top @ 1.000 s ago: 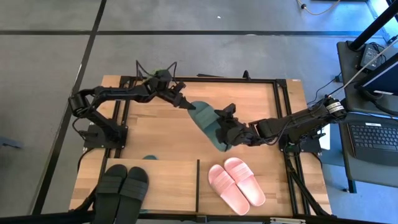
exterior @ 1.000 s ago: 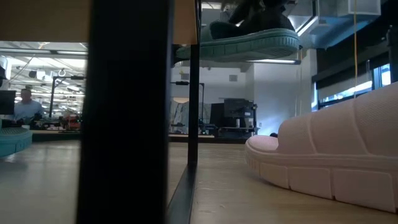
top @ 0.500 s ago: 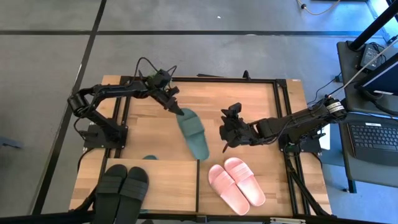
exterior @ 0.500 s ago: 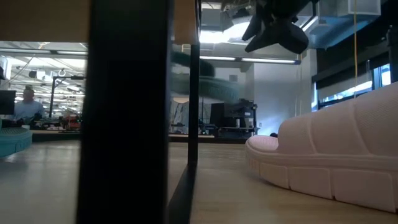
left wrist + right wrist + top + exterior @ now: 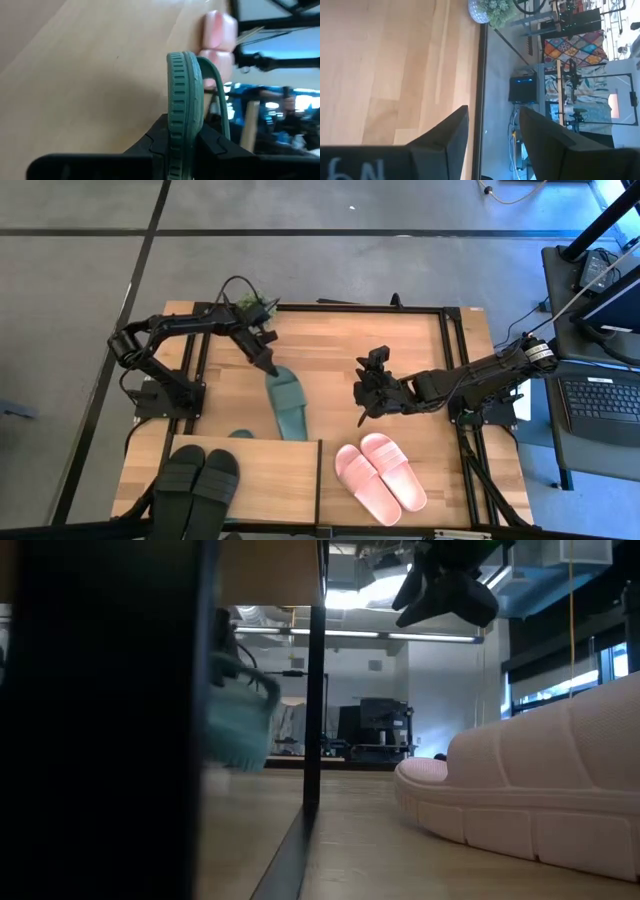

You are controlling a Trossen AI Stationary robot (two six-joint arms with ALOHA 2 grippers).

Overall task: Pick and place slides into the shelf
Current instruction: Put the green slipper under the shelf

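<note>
The left gripper (image 5: pixel 270 367) clamps the toe edge of a dark green rubber slide sandal (image 5: pixel 285 402), hanging just behind the low light-wood shelf (image 5: pixel 270 470). Held so narrowly, it could swing, strike the top board or slip free. The right gripper (image 5: pixel 362 394) hovers empty, fingers apart, mid-table.

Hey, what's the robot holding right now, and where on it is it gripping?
The left gripper is shut on a dark green slide, pinching the sole's edge at one end. The right gripper is open and holds nothing.
</note>
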